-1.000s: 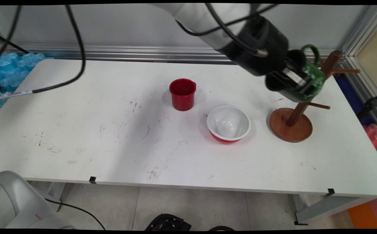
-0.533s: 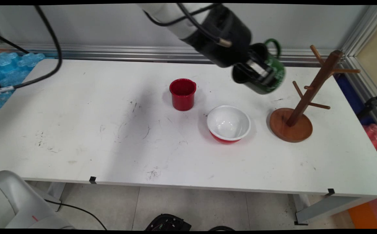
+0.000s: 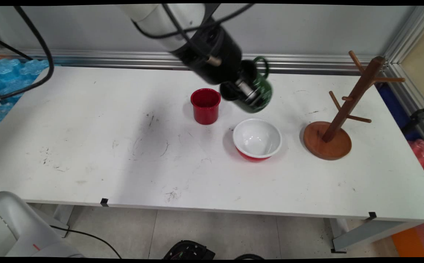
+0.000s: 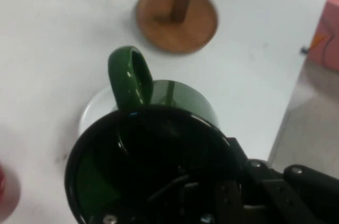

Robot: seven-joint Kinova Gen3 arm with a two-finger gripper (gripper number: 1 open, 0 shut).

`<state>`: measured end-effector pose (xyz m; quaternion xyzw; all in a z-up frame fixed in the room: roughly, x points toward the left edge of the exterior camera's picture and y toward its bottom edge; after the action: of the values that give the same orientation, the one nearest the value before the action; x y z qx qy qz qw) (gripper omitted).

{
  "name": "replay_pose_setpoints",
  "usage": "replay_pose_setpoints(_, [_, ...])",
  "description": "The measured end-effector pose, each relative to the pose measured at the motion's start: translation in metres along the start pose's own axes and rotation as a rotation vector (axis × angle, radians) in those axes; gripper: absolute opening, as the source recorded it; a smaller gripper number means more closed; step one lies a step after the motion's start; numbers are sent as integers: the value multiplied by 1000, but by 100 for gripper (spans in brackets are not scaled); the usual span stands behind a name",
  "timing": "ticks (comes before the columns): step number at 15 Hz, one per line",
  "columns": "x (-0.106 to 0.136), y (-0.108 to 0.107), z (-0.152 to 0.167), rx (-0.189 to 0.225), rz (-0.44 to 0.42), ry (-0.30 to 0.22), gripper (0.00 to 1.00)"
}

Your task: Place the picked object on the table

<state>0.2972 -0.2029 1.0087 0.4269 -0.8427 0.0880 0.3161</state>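
Glossy dark green ceramic mug with a looped handle (image 3: 257, 91) (image 4: 159, 144) is up in the air, tilted partway over, with the black two-finger gripper (image 3: 246, 93) (image 4: 212, 203) clamped over its rim, one finger down inside the cup. It hangs above the white table (image 3: 87, 146), just behind the round white bowl with a red outside (image 3: 257, 139) and just right of the red cylindrical cup (image 3: 205, 106). The brown wooden mug tree on its round base (image 3: 338, 120) (image 4: 177, 17) stands well apart on the far side of that bowl, its pegs bare.
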Motion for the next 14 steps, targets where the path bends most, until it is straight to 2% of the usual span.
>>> replay_pose_setpoints(7, [-22, -2, 22, 108, -55, -180, 0])
replay_pose_setpoints(14, [-37, -2, 61, 170, -114, -321, 0])
